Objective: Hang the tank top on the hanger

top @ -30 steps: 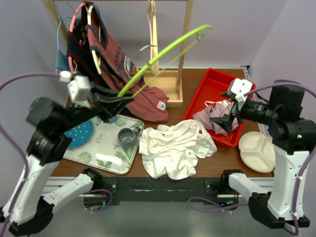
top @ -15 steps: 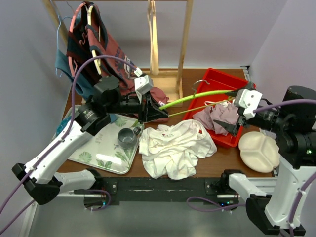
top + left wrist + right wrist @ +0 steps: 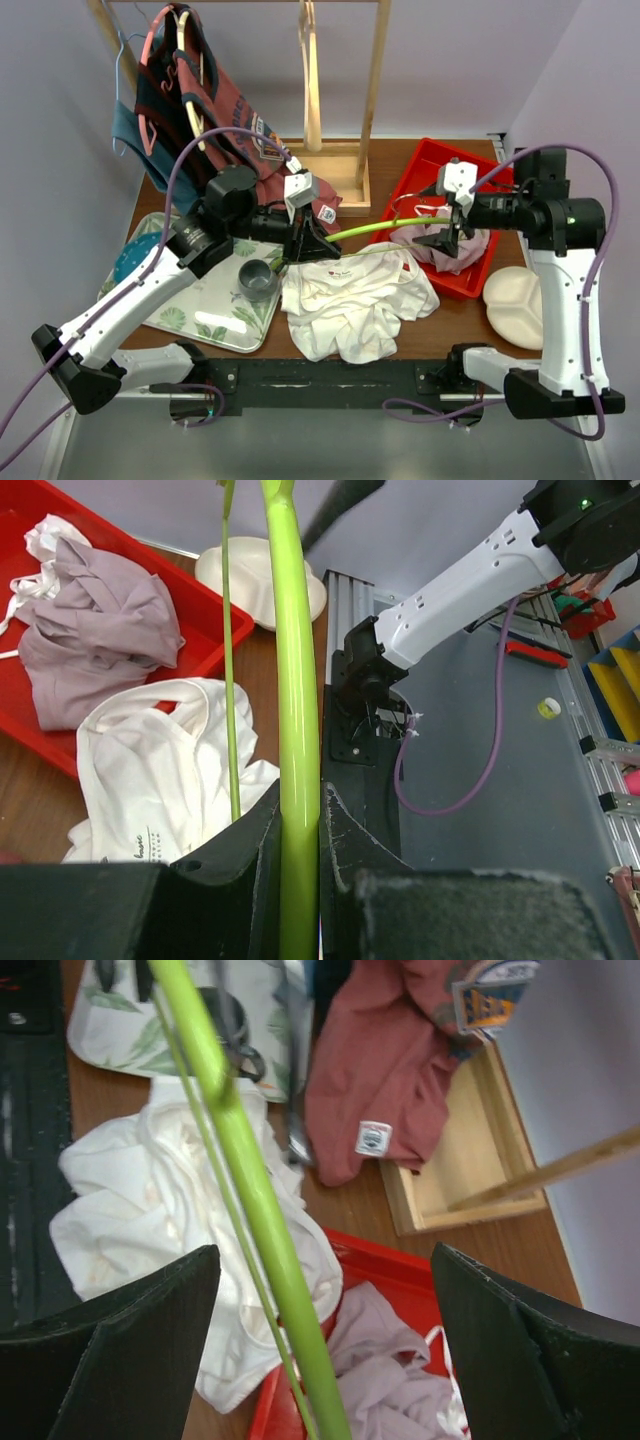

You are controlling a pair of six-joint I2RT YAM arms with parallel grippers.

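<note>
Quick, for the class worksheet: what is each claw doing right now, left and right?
Left claw: closed, holding the lime-green hanger.
Right claw: open, with the hanger between its jaws, not gripped.

A: Where does the top camera sit?
B: High over the near edge of the table (image 3: 462,312), tilted down toward the back, far enough off to take it all in.
A: And the wrist ones?
B: Close in. The left looks rightward along the hanger (image 3: 298,680); the right faces leftward along it. All three share the hanger, the tank top (image 3: 350,300) and the red tray (image 3: 425,172)
</note>
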